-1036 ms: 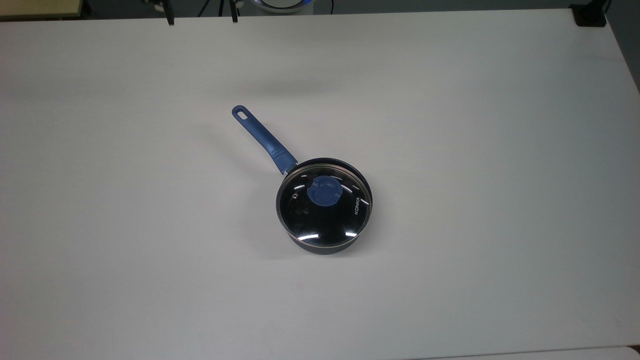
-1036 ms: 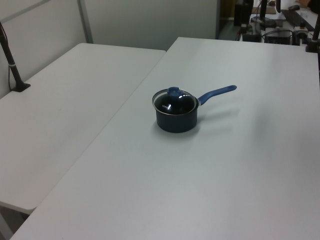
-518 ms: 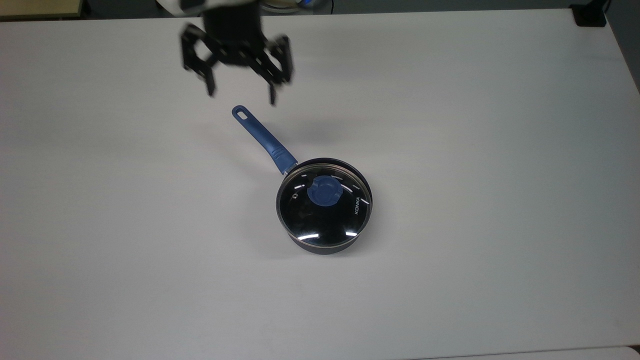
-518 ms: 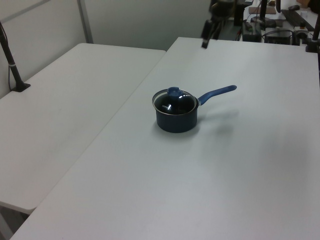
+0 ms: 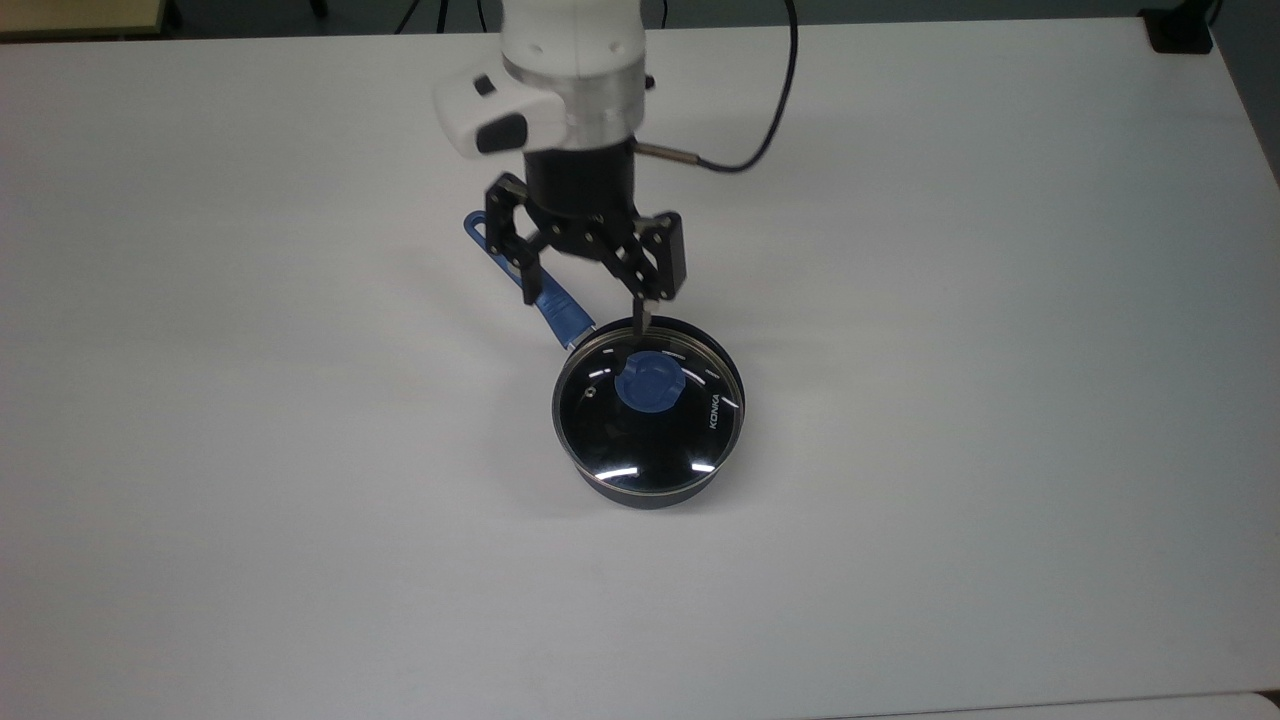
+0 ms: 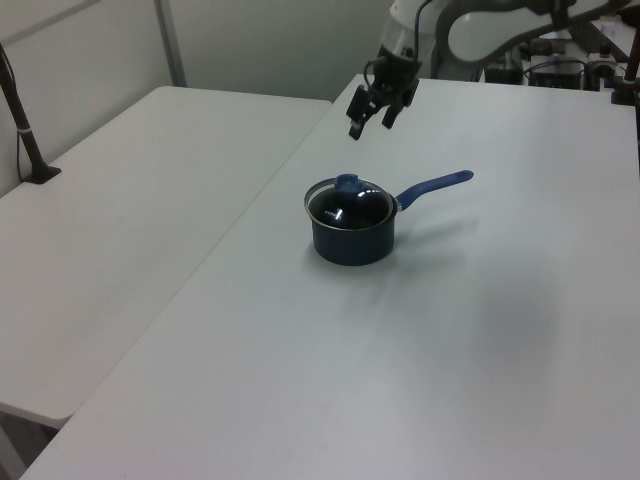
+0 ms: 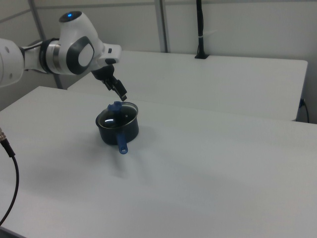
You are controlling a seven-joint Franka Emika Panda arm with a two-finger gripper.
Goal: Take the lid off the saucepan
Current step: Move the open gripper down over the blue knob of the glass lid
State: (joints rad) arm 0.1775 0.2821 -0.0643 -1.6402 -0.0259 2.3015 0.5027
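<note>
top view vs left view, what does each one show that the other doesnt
The top view alone shows the white KONKA lettering on the glass lid and the small vent hole. The left view alone shows the saucepan's dark side wall, the clear gap of air between the open tool and the lid, and a second white table alongside. Both show the lid seated on the saucepan, its blue knob, the long blue handle, and the tool near the pan, not touching it.

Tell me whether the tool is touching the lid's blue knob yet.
Apart. In the left view the tool hangs open in the air with bare table visible between it and the blue knob of the lid.
</note>
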